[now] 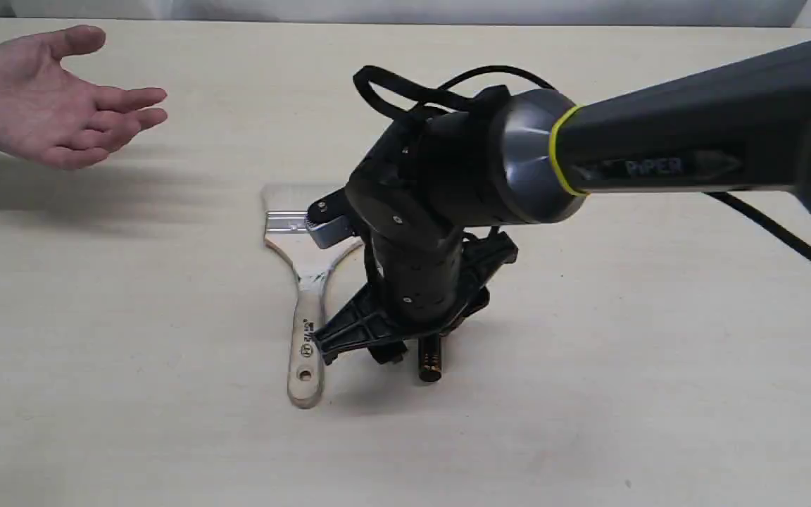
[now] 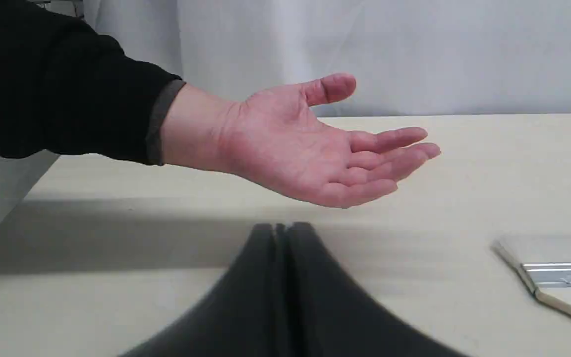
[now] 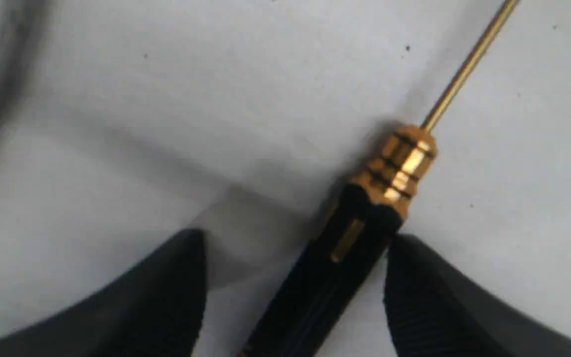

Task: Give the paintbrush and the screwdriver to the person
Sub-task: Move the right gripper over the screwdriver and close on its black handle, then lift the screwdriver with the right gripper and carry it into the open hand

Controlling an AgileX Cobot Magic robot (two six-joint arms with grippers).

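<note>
The paintbrush (image 1: 305, 325) lies flat on the table, bristles toward the far side, and its silver ferrule (image 2: 560, 273) shows at the edge of the left wrist view. Just right of it lies the screwdriver (image 1: 429, 360), mostly hidden under the right arm; the right wrist view shows its black handle (image 3: 345, 248) with a gold band and a thin shaft. My right gripper (image 3: 298, 243) is down at the table, open, with one finger on each side of the handle. One finger is close to the handle and the other stands well apart. My left gripper (image 2: 281, 228) is shut and empty.
The person's open hand (image 1: 46, 105) is held palm up above the table at the far left, also seen close in front of the left gripper as the hand (image 2: 315, 148). The right arm (image 1: 694, 134) stretches in from the right with a black cable behind it.
</note>
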